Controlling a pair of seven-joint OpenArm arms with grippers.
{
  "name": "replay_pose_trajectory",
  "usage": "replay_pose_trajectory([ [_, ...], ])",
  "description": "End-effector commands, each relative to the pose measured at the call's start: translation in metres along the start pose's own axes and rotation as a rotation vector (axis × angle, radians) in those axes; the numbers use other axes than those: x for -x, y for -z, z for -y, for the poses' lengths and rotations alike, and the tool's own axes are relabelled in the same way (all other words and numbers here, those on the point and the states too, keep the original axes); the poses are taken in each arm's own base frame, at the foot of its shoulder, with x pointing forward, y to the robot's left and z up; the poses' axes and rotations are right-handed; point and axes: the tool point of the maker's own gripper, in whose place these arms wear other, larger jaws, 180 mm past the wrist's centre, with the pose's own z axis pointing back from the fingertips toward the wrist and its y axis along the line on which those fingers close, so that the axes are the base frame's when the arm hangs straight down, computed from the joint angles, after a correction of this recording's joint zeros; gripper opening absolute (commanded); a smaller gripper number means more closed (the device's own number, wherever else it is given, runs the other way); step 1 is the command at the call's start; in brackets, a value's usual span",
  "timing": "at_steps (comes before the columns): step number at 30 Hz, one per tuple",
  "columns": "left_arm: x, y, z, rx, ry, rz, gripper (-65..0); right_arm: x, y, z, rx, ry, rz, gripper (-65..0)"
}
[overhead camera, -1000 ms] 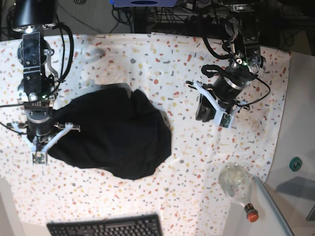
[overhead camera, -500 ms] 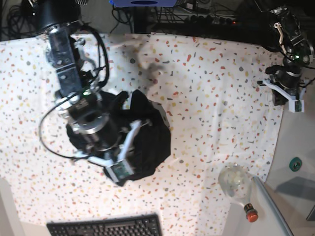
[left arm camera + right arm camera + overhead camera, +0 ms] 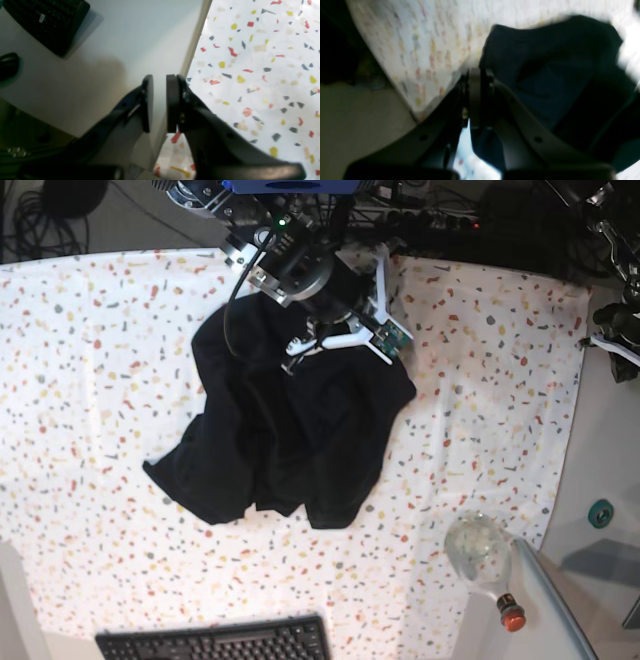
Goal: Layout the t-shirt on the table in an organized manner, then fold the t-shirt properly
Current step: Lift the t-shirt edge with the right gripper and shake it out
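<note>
The right gripper [image 3: 322,343] has swept from the near left part of the table [image 3: 100,340] up to its far edge, dragging the t-shirt [image 3: 285,430] with it. Its jaws are pinched tight on a fold of black cloth, which the right wrist view shows running between the pads. The shirt now hangs below and in front of that gripper as a longer, looser spread instead of the tight heap it was, though still crumpled and doubled over itself. That looks like a first pull to open it out; the layout is barely begun.

Far off to the side, the left gripper [image 3: 160,102] has withdrawn past the table's edge. Its pads stand a narrow gap apart, holding nothing, well away from the shirt.
</note>
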Motion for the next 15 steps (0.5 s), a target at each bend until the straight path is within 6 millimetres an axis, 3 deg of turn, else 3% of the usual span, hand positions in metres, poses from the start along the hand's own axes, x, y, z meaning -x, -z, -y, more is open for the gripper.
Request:
replay_pose_trajectory([
  [1, -0.014, -0.001, -0.003, -0.010, 0.001, 0.047, -55.9, 0.001, 0.003, 0.004, 0.007, 0.010, 0.007, -65.0],
  [4, -0.015, 0.000, 0.007, 0.004, -0.017, 0.056, -55.9, 0.044, 0.009, 0.040, 0.092, 0.079, -0.101, -65.0],
  [6, -0.016, 0.004, 0.023, 0.043, 0.001, 0.054, -55.9, 0.067, -0.001, 0.068, 0.172, 0.155, -0.145, -65.0],
  [8, -0.016, 0.007, 0.036, 0.075, 0.017, 0.050, -55.9, 0.077, -0.016, 0.091, 0.243, 0.212, -0.151, -65.0],
  [10, -0.014, 0.009, 0.042, 0.091, 0.021, 0.043, -55.9, 0.081, -0.026, 0.094, 0.267, 0.236, -0.153, -65.0],
  [13, -0.014, 0.010, 0.052, 0.112, 0.023, 0.044, -55.9, 0.088, -0.032, 0.080, 0.249, 0.254, -0.167, -63.3],
  [15, -0.021, 0.012, 0.079, 0.179, 0.013, 0.066, -55.9, 0.094, -0.033, 0.071, 0.237, 0.269, -0.178, -48.0],
])
